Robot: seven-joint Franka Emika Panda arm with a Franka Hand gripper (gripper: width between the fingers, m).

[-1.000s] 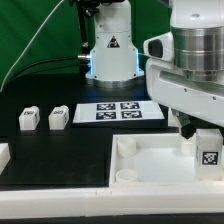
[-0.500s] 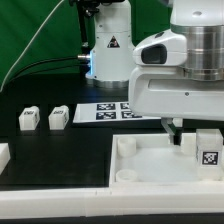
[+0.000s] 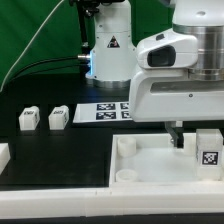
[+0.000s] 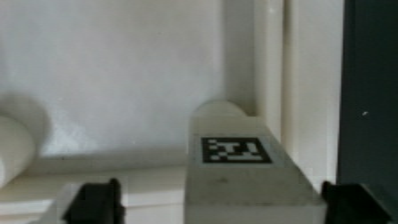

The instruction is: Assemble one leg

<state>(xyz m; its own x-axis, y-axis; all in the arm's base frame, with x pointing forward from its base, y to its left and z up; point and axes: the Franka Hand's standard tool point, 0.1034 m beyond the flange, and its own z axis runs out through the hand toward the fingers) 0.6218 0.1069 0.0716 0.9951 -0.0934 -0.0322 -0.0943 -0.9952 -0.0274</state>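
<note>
The leg (image 3: 207,152) stood upright on the white panel (image 3: 135,163), at about four o'clock in the exterior view, its black-and-white tag facing the camera. In the wrist view the leg (image 4: 231,165) rose between the two dark fingertips (image 4: 93,200), which stood spread on either side of it with a gap showing only on the left flank, so the gripper (image 3: 180,133) was apart and not clamped on anything. In the exterior view it hung just beside the leg, toward nine o'clock of it. Two more legs (image 3: 43,118) sat on the black table (image 3: 60,150) at nine o'clock. The marker board (image 3: 105,112) lay near the centre, behind the panel.
</note>
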